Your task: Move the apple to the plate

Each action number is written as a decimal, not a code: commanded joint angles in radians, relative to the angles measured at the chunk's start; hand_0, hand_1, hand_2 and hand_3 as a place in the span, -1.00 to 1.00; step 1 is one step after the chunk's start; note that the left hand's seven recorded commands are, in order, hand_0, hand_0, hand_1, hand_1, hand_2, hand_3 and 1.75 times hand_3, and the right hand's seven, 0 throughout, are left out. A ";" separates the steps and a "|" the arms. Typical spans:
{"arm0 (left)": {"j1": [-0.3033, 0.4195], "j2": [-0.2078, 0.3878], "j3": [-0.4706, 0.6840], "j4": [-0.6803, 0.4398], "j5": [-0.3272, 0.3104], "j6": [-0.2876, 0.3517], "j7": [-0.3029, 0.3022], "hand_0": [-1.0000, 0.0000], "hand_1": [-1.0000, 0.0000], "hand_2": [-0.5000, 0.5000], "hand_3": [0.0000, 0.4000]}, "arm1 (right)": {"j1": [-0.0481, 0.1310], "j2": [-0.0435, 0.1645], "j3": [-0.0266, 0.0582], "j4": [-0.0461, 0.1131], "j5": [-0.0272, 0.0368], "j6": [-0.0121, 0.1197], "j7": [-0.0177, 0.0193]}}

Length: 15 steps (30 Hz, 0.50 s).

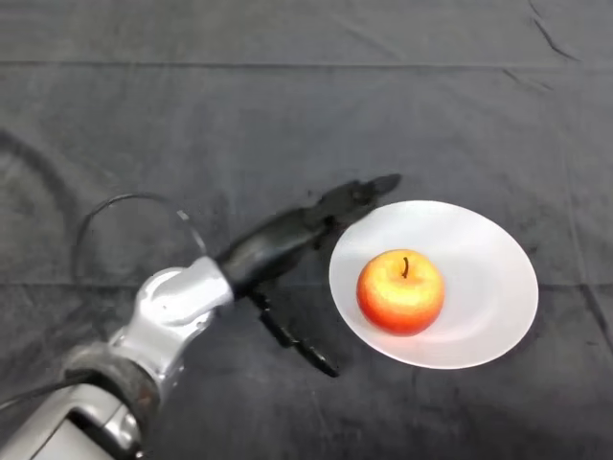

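Fingers point(369, 192): spread wide, holding nothing, beside plate's left rim
Left hand point(287, 240): on dark surface point(287, 115)
Apple point(400, 290): upright on white plate point(488, 278)
Progress: placement looks done; only arm withdrawal left

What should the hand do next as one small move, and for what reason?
Probably draw the left hand back toward the lower left, away from the plate. The apple already sits upright on the white plate, and the hand is open with its fingers spread beside the plate's left rim, holding nothing, so the move looks finished.
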 commanded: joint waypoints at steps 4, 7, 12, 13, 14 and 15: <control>0.050 0.067 0.083 0.013 -0.042 0.001 -0.008 1.00 1.00 0.00 -1.00 | -0.013 -0.025 0.0009 0.001 0.0063 -0.008 0.0023; 0.066 0.090 0.128 0.025 -0.067 0.022 -0.011 1.00 1.00 0.00 -1.00 | -0.013 -0.025 0.0009 0.001 0.0063 -0.008 0.0023; 0.081 0.120 0.200 0.043 -0.106 0.066 -0.009 1.00 1.00 0.00 -1.00 | -0.013 -0.025 0.0009 0.001 0.0063 -0.008 0.0022; 0.083 0.126 0.215 0.046 -0.114 0.075 -0.007 1.00 1.00 0.00 -1.00 | -0.013 -0.025 0.0009 0.001 0.0063 -0.008 0.0022; 0.084 0.131 0.229 0.049 -0.122 0.085 -0.006 1.00 1.00 0.00 -1.00 | -0.012 -0.025 0.0009 0.001 0.0063 -0.008 0.0022; 0.085 0.137 0.244 0.052 -0.130 0.096 -0.003 1.00 1.00 0.00 -1.00 | -0.012 -0.025 0.0009 0.001 0.0063 -0.008 0.0022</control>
